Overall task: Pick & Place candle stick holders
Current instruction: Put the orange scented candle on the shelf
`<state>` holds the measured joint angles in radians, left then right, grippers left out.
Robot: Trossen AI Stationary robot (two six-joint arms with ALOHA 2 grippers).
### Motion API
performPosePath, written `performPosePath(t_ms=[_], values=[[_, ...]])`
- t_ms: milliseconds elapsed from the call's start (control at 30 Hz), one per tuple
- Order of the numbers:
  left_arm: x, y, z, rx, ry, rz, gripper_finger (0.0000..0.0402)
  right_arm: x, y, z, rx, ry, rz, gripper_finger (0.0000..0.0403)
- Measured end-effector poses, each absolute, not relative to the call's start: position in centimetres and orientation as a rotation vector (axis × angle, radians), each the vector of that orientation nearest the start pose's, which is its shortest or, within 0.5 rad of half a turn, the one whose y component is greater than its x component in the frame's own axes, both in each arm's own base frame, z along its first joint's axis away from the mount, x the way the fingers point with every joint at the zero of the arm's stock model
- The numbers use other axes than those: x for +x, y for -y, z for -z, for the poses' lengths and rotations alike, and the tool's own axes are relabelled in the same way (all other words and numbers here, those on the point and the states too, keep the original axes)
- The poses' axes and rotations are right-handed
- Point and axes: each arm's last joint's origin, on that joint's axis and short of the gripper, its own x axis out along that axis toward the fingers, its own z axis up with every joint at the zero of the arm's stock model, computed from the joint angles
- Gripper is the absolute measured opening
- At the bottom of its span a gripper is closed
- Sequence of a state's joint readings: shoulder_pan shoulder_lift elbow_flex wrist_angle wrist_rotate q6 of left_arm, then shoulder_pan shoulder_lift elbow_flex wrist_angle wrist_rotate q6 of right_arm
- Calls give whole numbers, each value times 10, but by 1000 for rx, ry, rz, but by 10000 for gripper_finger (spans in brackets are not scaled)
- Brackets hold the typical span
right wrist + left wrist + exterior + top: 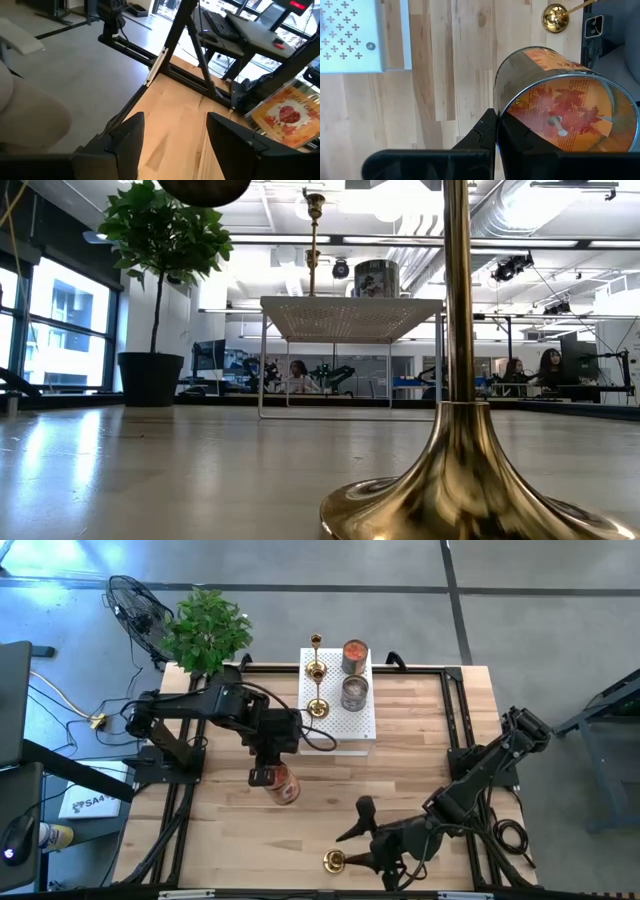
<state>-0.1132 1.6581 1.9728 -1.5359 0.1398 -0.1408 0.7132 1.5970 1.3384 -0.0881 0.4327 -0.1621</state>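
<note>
Your target, the lone candle stick holder (333,860), stands upright on the table (220,840) at the frame's lower centre, just left of the right gripper (362,836), whose fingers are spread and empty. The left gripper (268,772), mid-frame, grips a candle jar (284,786).

Polished gold-brass holder (460,480) beside the right claw (362,830), matt pale wood table (230,840), matt white perforated metal stand (350,35), glossy printed can (555,105) clamped in left claw (272,772).
</note>
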Motion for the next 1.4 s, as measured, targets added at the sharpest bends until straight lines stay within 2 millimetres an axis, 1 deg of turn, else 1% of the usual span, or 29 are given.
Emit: performPosePath(t_ms=[533, 667, 833, 1000, 1100, 1267, 1400], values=[[288, 38, -409, -141, -1234, 122, 1, 286, -231, -331, -343, -268, -299, 209], [289, 38, -409, -145, -1232, 116, 1, 286, -233, -331, -307, -270, -345, 209], [288, 39, -409, -154, -1233, 129, 1, 285, -234, -331, -307, -269, -378, 209], [288, 39, -409, -167, -1236, 131, 1, 286, -233, -331, -313, -269, -360, 211], [288, 39, -409, -181, -1244, 121, 1, 286, -232, -331, -319, -267, -317, 214], [287, 39, -408, -184, -1255, 116, 1, 287, -229, -332, -337, -267, -204, 235], [287, 39, -408, -184, -1255, 116, 1, 287, -228, -331, -340, -270, -164, 275]])
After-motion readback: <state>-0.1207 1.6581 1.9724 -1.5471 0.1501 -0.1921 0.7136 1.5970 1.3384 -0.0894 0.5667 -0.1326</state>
